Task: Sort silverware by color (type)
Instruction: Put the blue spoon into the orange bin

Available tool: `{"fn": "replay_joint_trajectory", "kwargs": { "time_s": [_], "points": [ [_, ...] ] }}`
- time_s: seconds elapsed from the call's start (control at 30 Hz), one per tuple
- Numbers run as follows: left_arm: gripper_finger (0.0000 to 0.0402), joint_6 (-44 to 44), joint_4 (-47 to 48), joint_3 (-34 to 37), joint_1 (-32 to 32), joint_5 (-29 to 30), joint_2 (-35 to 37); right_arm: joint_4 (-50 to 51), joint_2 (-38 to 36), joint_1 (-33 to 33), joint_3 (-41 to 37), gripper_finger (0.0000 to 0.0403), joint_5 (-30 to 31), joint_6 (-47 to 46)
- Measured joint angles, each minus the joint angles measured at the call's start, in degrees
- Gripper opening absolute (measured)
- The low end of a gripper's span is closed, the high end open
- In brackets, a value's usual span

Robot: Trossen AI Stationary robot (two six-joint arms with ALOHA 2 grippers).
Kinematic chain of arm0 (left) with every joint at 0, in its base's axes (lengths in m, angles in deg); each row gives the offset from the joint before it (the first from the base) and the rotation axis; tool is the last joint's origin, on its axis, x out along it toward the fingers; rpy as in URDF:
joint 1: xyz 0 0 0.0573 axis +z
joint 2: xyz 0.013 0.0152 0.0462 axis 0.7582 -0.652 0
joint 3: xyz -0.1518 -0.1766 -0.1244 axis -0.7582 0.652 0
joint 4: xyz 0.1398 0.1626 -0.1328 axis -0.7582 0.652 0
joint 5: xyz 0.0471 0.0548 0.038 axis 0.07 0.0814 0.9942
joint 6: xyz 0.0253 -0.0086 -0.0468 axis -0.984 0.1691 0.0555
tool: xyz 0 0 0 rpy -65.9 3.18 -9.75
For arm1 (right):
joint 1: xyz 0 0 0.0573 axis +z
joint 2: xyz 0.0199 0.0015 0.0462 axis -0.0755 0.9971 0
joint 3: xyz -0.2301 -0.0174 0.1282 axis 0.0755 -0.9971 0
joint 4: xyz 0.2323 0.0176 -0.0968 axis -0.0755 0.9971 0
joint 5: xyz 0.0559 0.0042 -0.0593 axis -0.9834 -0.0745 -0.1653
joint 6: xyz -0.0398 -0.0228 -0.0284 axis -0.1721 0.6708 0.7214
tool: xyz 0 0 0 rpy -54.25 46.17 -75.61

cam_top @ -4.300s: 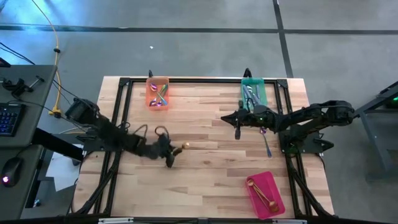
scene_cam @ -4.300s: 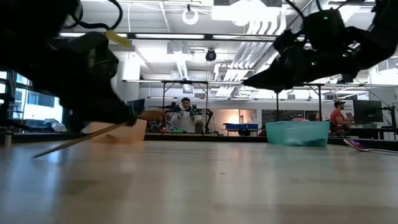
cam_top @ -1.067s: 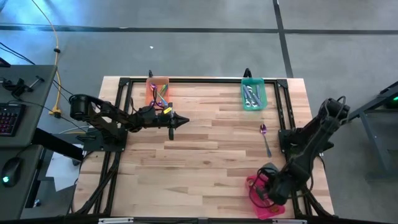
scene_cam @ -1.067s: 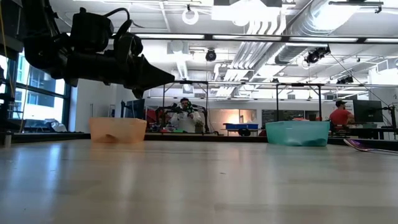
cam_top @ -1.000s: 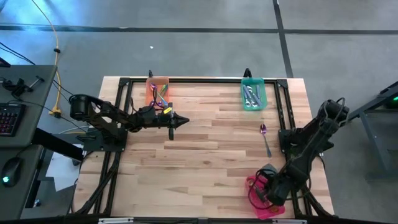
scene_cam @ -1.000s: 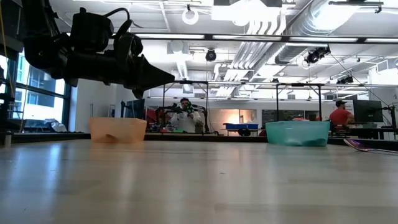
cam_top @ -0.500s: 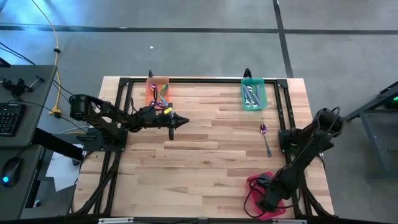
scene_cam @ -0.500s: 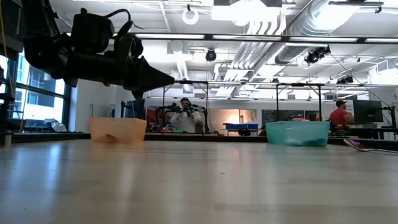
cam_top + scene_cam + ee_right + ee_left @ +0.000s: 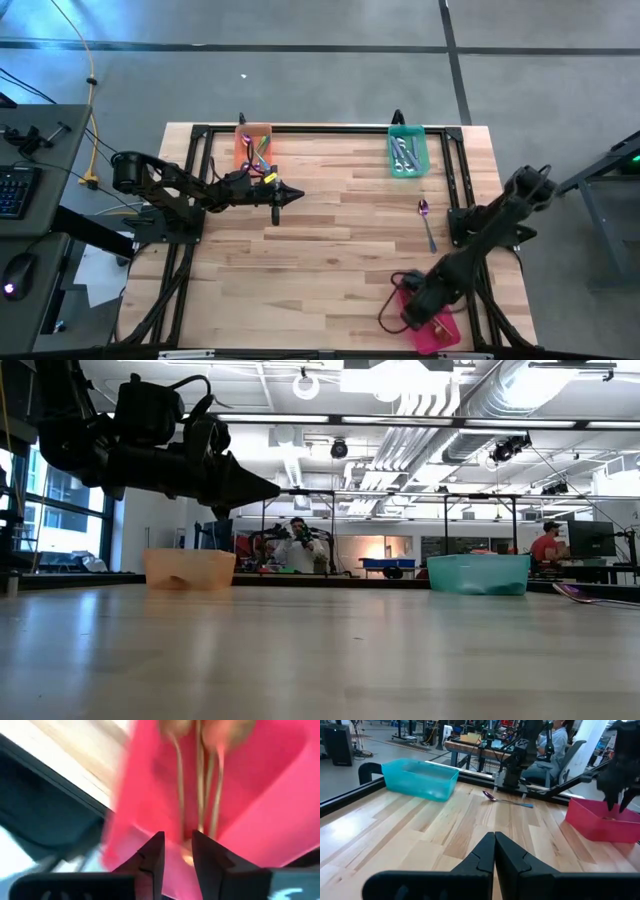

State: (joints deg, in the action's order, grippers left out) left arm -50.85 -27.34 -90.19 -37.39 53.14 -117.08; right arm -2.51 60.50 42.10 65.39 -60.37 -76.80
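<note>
Pink plastic fills the right wrist view — the pink tray (image 9: 260, 795) with several gold spoons (image 9: 200, 785) lying lengthwise in it, and the right gripper (image 9: 176, 851) poised just above their handles, its two dark fingers (image 9: 152, 852) parted by a narrow gap and holding nothing. From above, that gripper (image 9: 412, 312) sits over the pink tray (image 9: 445, 330) at the table's near right corner.

The left gripper (image 9: 283, 194) hangs above the wooden table (image 9: 330, 250) just beside the orange tray (image 9: 240, 160), its fingers (image 9: 512, 855) pressed together to a point with nothing between them. In the orange tray lie iridescent spoons (image 9: 258, 152); the teal tray (image 9: 422, 160) at the far right holds silver spoons (image 9: 404, 155).

One spoon with a purple bowl (image 9: 426, 222) lies loose on the boards, between the teal tray and the pink one — it shows in the left wrist view too, as does the teal tray (image 9: 420, 779).
</note>
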Motion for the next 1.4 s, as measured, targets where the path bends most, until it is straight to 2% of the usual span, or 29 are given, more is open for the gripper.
{"fn": "replay_joint_trajectory", "kwargs": {
  "time_s": [0.13, 0.23, 0.33, 0.4, 0.47, 0.7, 0.87, 1.13, 1.23, 1.4],
  "points": [
    [0.0, -0.95, 0.77, 0.0, 0.0, 0.05, 0.0, 3.58, -7.03, -1.93, 0.0, 0.0066, 10.42, 0.18],
    [0.0, -1.03, 1.17, 0.0, 0.0, 0.05, 0.0, 11.46, -12.08, -3.28, 0.0, 0.004, 18.17, -0.96],
    [0.0, -1.04, 1.38, 0.0, 0.0, 0.05, 0.0, 21.58, -15.79, -6.3, -1.99, 0.0017, 21.41, -4.22],
    [0.0, -1.29, 1.39, 0.0, 0.0, 0.03, 0.0, 26.12, -17.55, -9.28, -4.76, 0.0014, 21.67, -4.96],
    [0.0, -1.6, 1.66, 0.0, 0.0, 0.03, 0.0, 26.45, -19.6, -12.83, -8.7, 0.0023, 21.43, -4.11],
    [0.0, -1.98, 2.27, 0.0, 0.07, 0.03, 0.0, 17.32, -24.81, -26.48, -24.6, 0.0106, 20.08, 1.57],
    [0.0, -2.18, 2.49, -0.02, 0.07, 0.32, 0.0, 12.63, -24.2, -34.45, -28.36, 0.0139, 21.85, 6.42],
    [0.0, -2.52, 2.67, -0.02, 0.11, 0.8, 0.0, 12.0, -19.6, -43.18, -29.11, 0.0141, 25.2, 11.67],
    [0.0, -2.52, 3.02, -0.02, 0.11, 0.8, 0.0, 11.01, -17.25, -46.06, -29.13, 0.0139, 24.63, 15.42],
    [0.0, -2.52, 3.52, -0.02, 0.11, 0.8, 0.0, 7.0, -14.99, -49.44, -28.92, 0.0098, 22.71, 22.83]
  ]
}}
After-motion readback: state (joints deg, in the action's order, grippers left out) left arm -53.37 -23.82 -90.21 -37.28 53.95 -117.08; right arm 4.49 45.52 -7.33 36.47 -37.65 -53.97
